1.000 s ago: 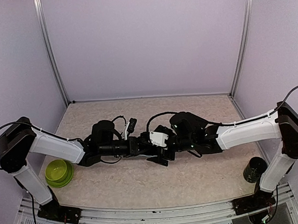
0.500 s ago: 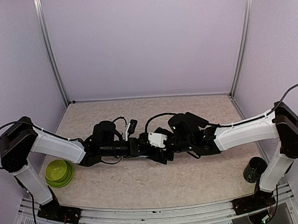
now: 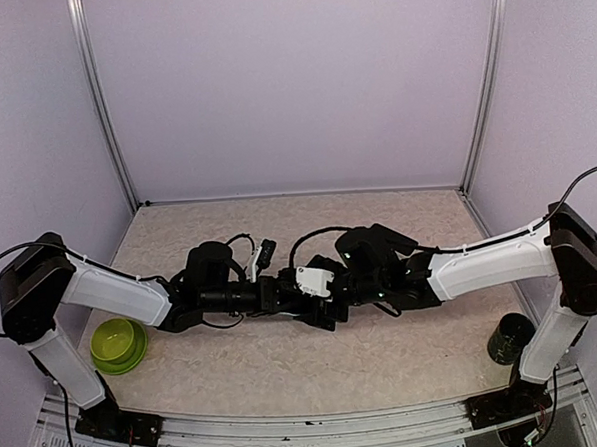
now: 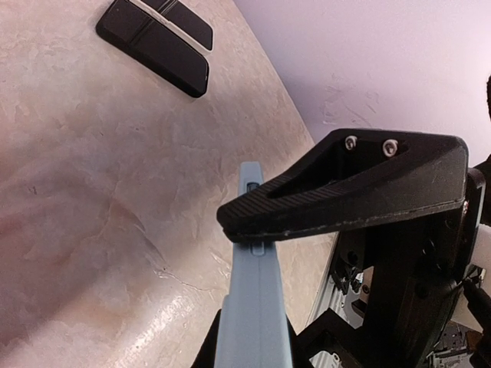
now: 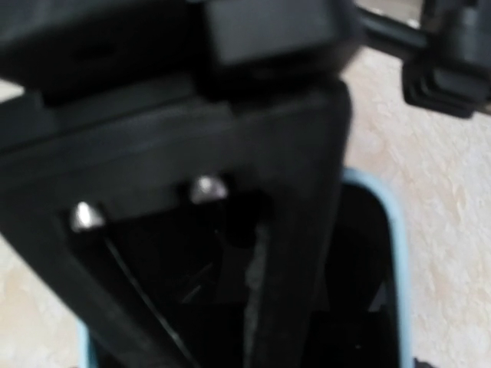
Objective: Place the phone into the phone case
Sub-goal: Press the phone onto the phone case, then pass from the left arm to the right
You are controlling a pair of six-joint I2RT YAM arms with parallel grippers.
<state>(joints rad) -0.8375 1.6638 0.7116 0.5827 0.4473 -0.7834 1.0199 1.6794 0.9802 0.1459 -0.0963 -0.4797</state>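
Tabletop point(image 3: 386, 359) marbled beige, lilac walls point(image 3: 291, 84) — left end effector point(image 4: 249, 244) clamped on phone case point(image 4: 253, 322), right end effector point(image 3: 321, 307) unclear

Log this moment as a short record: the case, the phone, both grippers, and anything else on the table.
phone case: light blue, held edge-on above the table
left gripper: shut on the phone case
right gripper: close against the left gripper at mid-table; open or shut cannot be told
phone: likely the dark face inside the light blue case
green bowl: near left, beside the left arm
dark cup: near right, beside the right arm
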